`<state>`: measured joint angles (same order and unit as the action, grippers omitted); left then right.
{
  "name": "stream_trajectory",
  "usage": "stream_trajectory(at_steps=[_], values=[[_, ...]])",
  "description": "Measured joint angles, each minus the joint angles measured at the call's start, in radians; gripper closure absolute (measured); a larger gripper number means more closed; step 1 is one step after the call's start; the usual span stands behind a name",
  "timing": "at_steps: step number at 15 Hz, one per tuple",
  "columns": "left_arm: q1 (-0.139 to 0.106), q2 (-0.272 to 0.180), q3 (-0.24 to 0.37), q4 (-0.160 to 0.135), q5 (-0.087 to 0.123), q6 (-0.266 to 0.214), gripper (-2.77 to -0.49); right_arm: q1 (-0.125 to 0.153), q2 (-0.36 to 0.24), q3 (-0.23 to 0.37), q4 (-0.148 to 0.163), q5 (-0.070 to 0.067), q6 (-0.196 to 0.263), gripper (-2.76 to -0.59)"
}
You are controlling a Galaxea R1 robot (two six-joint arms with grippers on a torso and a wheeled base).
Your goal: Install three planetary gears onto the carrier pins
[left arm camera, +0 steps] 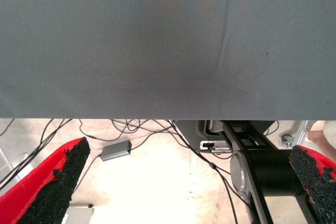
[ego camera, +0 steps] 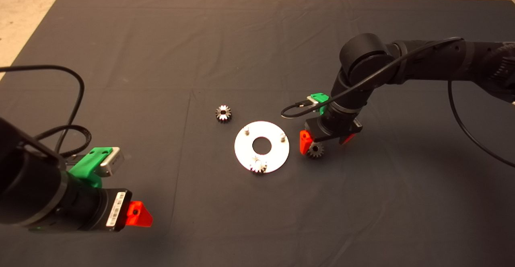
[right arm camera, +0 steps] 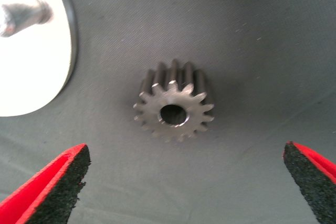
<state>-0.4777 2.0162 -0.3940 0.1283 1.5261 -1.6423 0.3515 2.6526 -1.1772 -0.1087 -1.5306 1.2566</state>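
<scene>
Two wide-spread fingers [right arm camera: 58,187], right claw [right arm camera: 184,187] straddling loose gear [right arm camera: 173,109].

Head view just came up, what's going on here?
One small silver metal gear already sits on a pin of the flat round white-silver disc; two pins stand bare. The right gripper hovers open over a second gear on the dark mat beside the disc. A third gear lies apart. The left gripper waits, open.

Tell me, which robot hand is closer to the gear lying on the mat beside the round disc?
The right. The right gripper hangs open just above that gear, beside the disc. The left gripper waits far off at the mat's near left edge.
</scene>
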Motion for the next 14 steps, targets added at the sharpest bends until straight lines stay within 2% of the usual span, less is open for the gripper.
stream_trajectory(at_steps=[2,4,6,8,10,12,14], values=[[0.000,0.000,0.000,0.000,0.000,0.003,-2.77,0.000,0.010,-0.008,-0.004,0.000,-0.003,-2.69],[0.000,0.000,0.002,-0.001,0.000,0.006,-2.77,-0.007,0.016,-0.011,-0.006,0.000,-0.004,-2.57],[0.000,0.000,0.002,-0.001,0.000,0.006,-2.77,-0.009,0.018,-0.013,-0.008,0.000,-0.008,-2.56],[0.000,0.000,0.003,-0.001,0.000,0.007,-2.77,-0.013,0.019,-0.015,-0.016,0.000,-0.011,-2.43],[0.000,0.000,0.003,-0.001,0.000,0.008,-2.77,-0.028,0.019,-0.015,-0.029,0.000,-0.011,-2.41],[0.000,-0.001,0.003,-0.001,0.000,0.017,-2.77,-0.049,0.019,-0.015,-0.041,0.000,-0.011,-2.25],[0.000,-0.011,0.003,-0.001,0.000,0.031,-2.77,-0.052,0.019,-0.015,-0.052,0.000,-0.011,-2.20]])
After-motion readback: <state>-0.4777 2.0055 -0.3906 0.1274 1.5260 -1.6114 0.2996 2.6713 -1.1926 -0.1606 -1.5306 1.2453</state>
